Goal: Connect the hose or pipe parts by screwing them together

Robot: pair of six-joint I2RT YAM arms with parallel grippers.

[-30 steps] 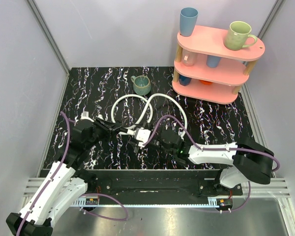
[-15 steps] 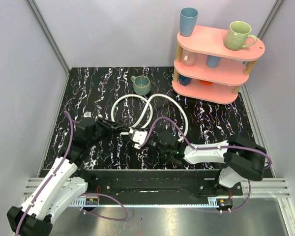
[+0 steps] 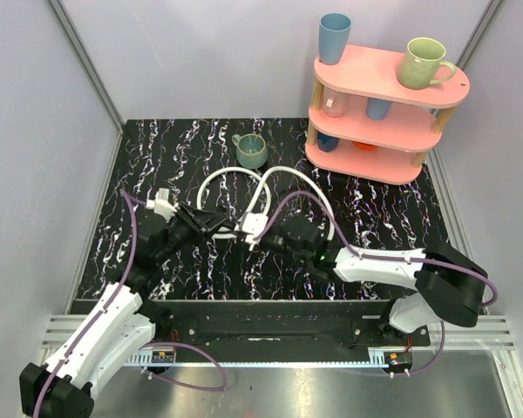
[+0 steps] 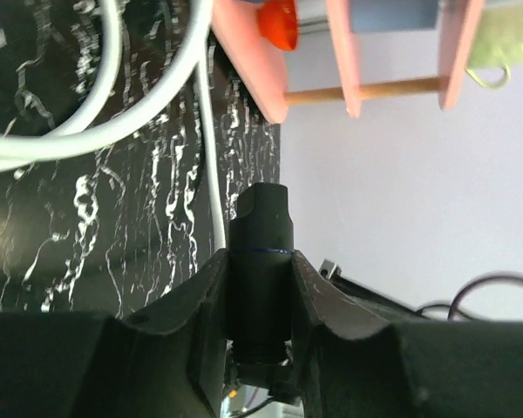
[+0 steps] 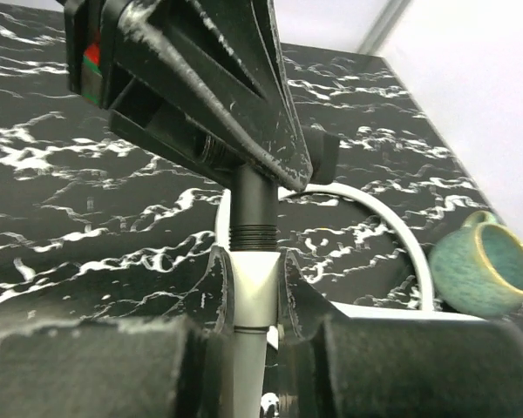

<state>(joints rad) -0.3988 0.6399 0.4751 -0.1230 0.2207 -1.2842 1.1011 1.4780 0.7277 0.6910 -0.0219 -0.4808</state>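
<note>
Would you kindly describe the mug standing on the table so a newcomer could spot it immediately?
Find the pink three-tier shelf at the far right. Left of its base, beyond the white hose loops, stands a teal mug. It is the only cup on the black marbled tabletop; the other cups sit on the shelf.

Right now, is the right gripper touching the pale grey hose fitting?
Touching. The right wrist view shows both fingers of the right gripper pressed against the pale grey hose fitting, with no gap.

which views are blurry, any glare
Top external: sharp, evenly lit, mild sheen on the near metal strip. Left wrist: left gripper fingers dark and soft. Right wrist: right gripper fingers blur, threaded fitting sharp.
</note>
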